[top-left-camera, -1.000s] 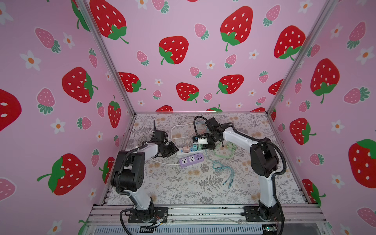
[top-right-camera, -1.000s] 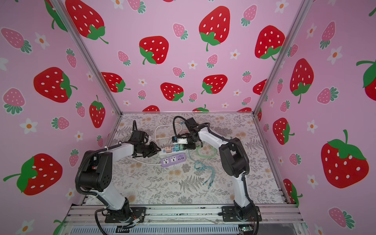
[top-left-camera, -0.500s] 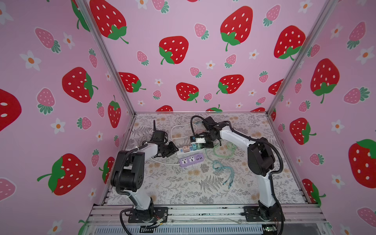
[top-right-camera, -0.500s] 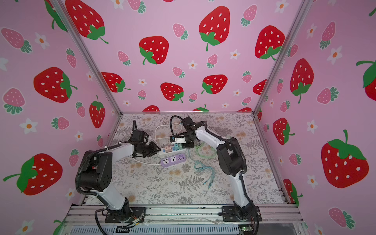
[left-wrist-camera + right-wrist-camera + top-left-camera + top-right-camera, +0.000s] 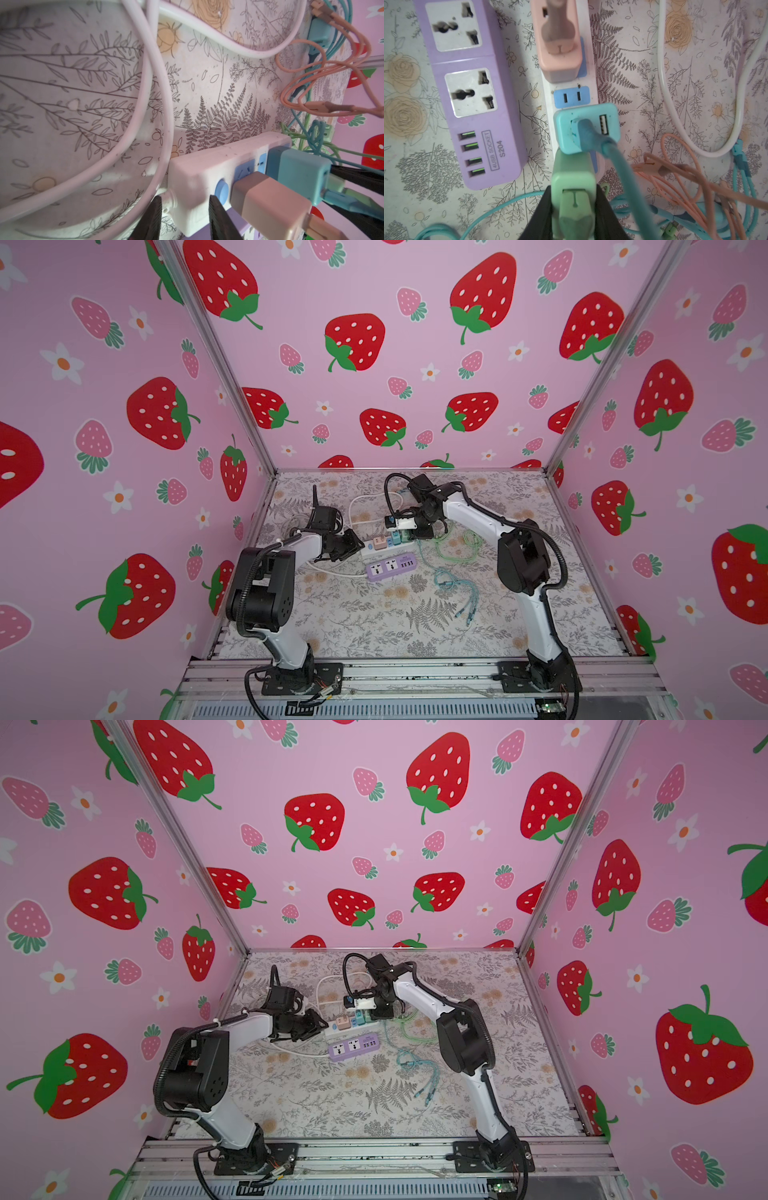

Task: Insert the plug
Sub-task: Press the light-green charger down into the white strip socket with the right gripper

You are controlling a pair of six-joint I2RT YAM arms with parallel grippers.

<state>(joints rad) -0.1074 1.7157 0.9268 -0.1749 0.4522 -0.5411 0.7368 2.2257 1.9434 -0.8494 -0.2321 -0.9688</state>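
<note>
Floral table point(image 5: 415, 614). White power strip point(image 5: 193, 166) lying just beside purple strip point(image 5: 467, 93). Left tool point(image 5: 185, 220) half-closed around the white strip's cord end, bracing it. Right tool point(image 5: 573, 199) clamped tight on green plug point(image 5: 573, 176), over the strip's last socket, touching blue adapter point(image 5: 586, 128). Prongs hidden, seating unclear. Best bet: press straight along the prongs, no twisting, brace firm, no levering against the blue adapter.
</note>
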